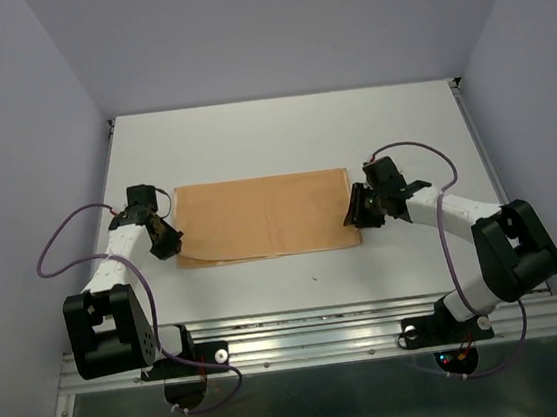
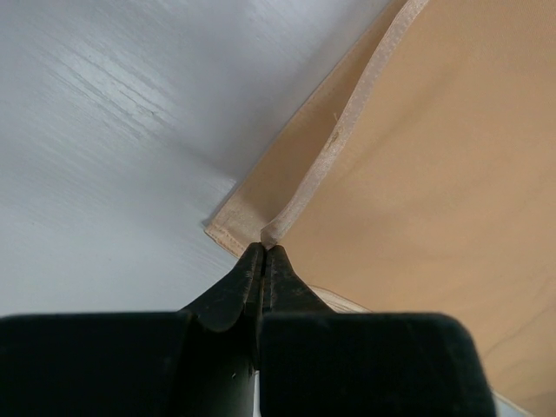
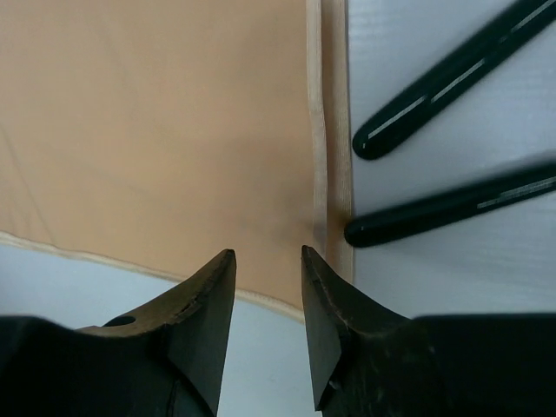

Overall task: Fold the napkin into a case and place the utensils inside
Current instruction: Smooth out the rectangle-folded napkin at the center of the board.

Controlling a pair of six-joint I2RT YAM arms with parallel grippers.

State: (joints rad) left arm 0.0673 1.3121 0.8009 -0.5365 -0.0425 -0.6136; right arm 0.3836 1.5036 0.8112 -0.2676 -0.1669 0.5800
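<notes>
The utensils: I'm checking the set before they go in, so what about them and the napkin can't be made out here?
- Utensils: the right wrist view shows only two dark handles; the right edge cuts off their heads.
- Top view: none shows; the right gripper and arm cover that spot.
- Napkin: layer count unclear, too small from above; in the left wrist view the shut left gripper blocks the near edge.
</notes>
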